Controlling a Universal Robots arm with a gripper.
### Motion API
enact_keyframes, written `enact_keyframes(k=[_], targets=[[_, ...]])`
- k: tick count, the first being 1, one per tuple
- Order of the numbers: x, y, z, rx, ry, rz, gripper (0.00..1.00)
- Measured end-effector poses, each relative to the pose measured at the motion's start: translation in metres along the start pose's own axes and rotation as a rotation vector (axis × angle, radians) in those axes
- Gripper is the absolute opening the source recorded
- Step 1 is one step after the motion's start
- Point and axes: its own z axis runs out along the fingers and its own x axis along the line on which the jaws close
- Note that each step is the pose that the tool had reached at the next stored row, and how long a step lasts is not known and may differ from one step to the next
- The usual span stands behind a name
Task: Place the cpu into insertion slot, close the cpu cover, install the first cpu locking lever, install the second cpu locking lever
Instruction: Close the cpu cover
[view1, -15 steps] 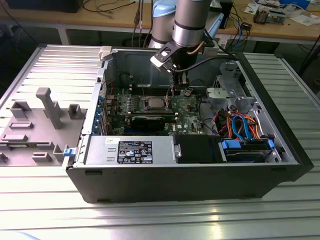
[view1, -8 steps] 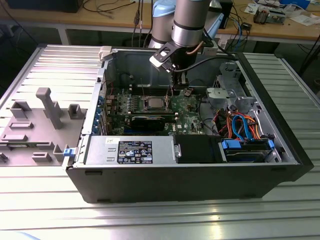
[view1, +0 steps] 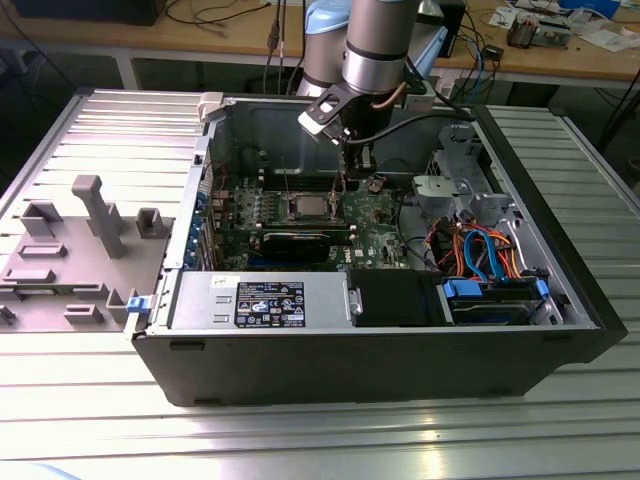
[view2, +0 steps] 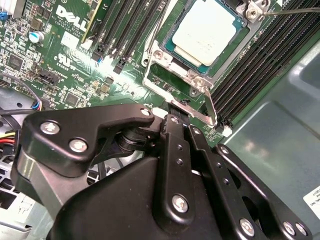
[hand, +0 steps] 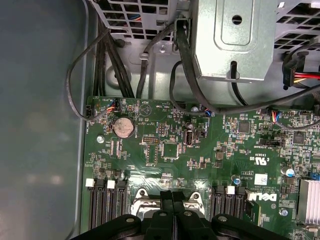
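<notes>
Arm (view1: 380, 40) comes down from the far side of the open computer case (view1: 350, 350), which lies on the ribbed metal worktop (view1: 300, 440); wrist points straight down into the case; gripper (view1: 351, 184) hangs low over the green circuit board (hand: 200, 150), just to the exterior view's right of the socket (view1: 289, 207).

Jaws: in both wrist views the two black fingers (hand: 165, 200) lie drawn together with no gap to speak of; nothing seen gripped between them; fingertips (view2: 172, 107) sit right at the raised silvery cover frame at the near edge of the socket; cannot tell whether they touch it or only sit beside it.

Chip (view2: 207, 32): seated in the socket, pale metal face up; the silvery cover frame (view2: 176, 65) stands open on the gripper's side, chip uncovered.

A thin wire rod (view2: 295, 8) crosses the far corner of the socket; long dark memory slots (view2: 250, 75) run beside the socket; round coin battery (hand: 123, 128) on the board, well apart from the gripper.
</notes>
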Motion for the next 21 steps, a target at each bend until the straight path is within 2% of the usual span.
enact_keyframes(k=[9, 11, 21], targets=[[-0.0003, -0.0019, 0.0002, -0.0001, 0.0010, 0.000, 0.11], [-0.0012, -0.0051, 0.0004, -0.0004, 0.0058, 0.000, 0.11], [-0.0014, -0.0078, 0.0005, -0.0004, 0.0061, 0.000, 0.11]])
